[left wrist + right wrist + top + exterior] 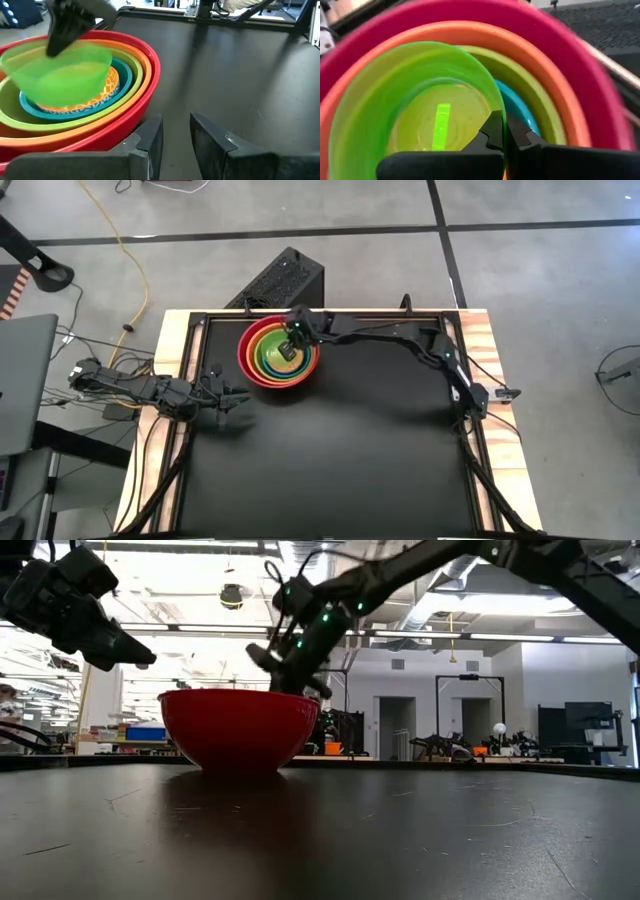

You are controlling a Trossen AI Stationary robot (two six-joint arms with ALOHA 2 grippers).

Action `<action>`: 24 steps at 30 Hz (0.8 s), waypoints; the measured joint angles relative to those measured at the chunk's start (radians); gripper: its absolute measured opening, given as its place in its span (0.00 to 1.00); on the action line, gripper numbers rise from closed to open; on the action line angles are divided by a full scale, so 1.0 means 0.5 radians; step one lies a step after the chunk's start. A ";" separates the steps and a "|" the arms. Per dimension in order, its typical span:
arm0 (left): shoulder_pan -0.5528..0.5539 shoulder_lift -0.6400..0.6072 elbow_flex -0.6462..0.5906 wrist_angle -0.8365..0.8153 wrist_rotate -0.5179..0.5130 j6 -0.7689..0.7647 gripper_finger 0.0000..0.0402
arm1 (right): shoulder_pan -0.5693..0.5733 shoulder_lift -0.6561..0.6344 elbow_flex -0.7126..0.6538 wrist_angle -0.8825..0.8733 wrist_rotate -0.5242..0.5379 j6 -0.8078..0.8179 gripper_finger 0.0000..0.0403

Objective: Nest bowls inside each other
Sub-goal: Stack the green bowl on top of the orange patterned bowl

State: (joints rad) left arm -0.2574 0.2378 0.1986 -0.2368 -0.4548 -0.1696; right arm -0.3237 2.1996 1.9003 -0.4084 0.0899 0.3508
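A nest of bowls stands at the table's far left: red (247, 366) outermost, then orange (131, 60), olive-green (30, 122), blue (125, 75) and the dotted yellow bowl (107, 87). The smallest, bright green bowl (60, 75) sits tilted over the middle of the nest, with my right gripper (504, 135) shut on its rim. My left gripper (176, 137) waits open, close to the red bowl's (145, 95) near left side, with nothing between its fingers. In the low view only the red bowl (235, 730) shows, resting on its base. My right gripper pinches the bright green bowl's rim (497, 107), one finger inside the bowl and one outside. The fingers (65, 30) slant down from the table's right. The bowl hangs tilted over the dotted yellow bowl; whether its bottom touches that bowl I cannot tell.
The black tabletop (350, 440) stretches free toward the near and right edges. A black box (285, 280) stands on the floor just beyond the table's far edge, behind the bowls. Cables run along the table's left side (150, 380).
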 joint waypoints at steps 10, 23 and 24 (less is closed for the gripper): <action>0.000 0.000 0.000 -0.038 -0.009 0.024 0.22 | -0.026 0.094 0.001 0.034 -0.029 -0.001 0.01; 0.000 0.000 0.000 -0.037 -0.009 0.053 0.22 | -0.029 0.078 0.002 -0.050 -0.029 -0.002 0.11; 0.000 0.000 0.000 -0.037 -0.009 0.053 0.22 | -0.029 0.078 0.002 -0.054 -0.029 -0.002 0.13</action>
State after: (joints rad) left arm -0.2573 0.2378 0.1986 -0.2554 -0.4596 -0.1432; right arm -0.3382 2.2387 1.9015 -0.4352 0.0753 0.3500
